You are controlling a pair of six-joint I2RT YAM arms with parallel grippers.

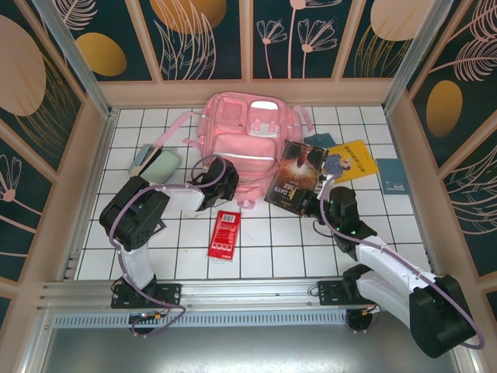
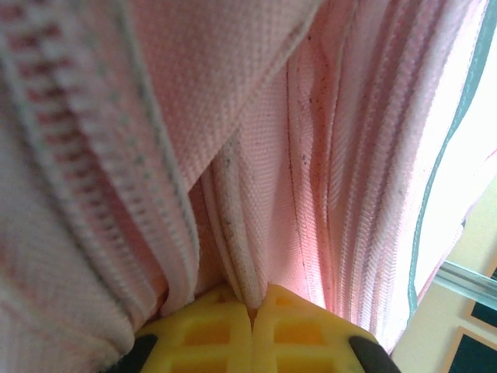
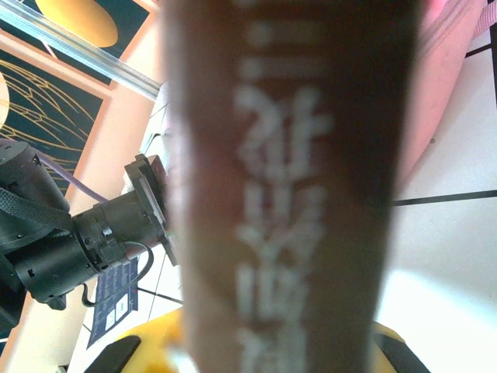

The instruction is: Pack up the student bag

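The student bag [image 1: 245,144], a large light-pink backpack, lies flat at the back middle of the tiled table. My left gripper [image 1: 224,179] is at the bag's near left edge. In the left wrist view its yellow fingertips [image 2: 252,315] are shut on a fold of pink bag fabric [image 2: 248,194] beside a zip. My right gripper [image 1: 317,200] is shut on the near edge of a dark book [image 1: 297,175] that leans against the bag's right side. In the right wrist view the book's brown spine [image 3: 287,186] with white lettering stands between the yellow fingers [image 3: 151,342].
A mint-green pencil case [image 1: 161,165] lies left of the bag. A red packet [image 1: 225,233] lies on the tiles in front of it. A yellow book [image 1: 349,159] and a small blue booklet [image 1: 392,175] lie to the right. Wooden walls enclose the table.
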